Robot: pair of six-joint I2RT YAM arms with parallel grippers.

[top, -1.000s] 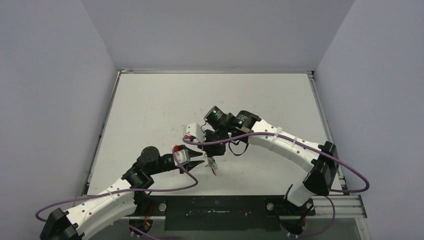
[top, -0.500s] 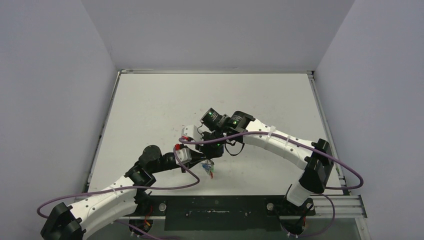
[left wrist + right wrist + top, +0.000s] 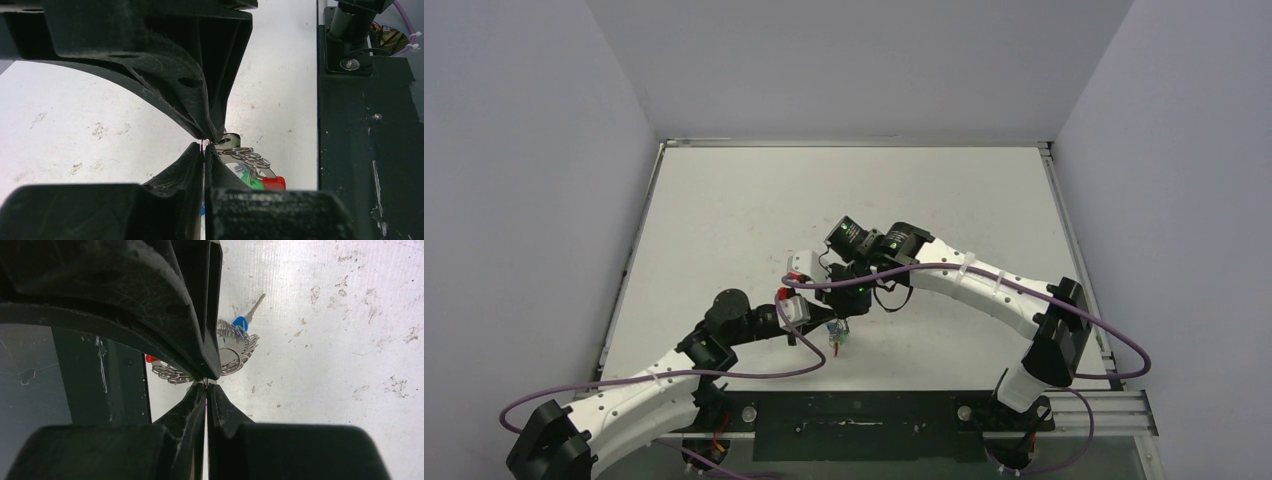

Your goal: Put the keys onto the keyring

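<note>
Silvery keyring [image 3: 246, 349] hangs pinched in my right gripper [image 3: 206, 384]; my left gripper [image 3: 203, 145] is clamped shut beside it, grip unclear

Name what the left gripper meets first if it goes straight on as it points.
Probably the keyring: its coil sits right past the shut tips of the left gripper, though depth is unclear and they may already touch.

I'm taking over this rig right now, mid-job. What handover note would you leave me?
Left hand: shut. Right hand: shut. Both tips sit at the keyring; what each pinches is hidden.
Blue key and green key lie against the coil, the green key beside its red section.
Done: neither key can be confirmed threaded.
Left: check, then thread the keys on.
</note>
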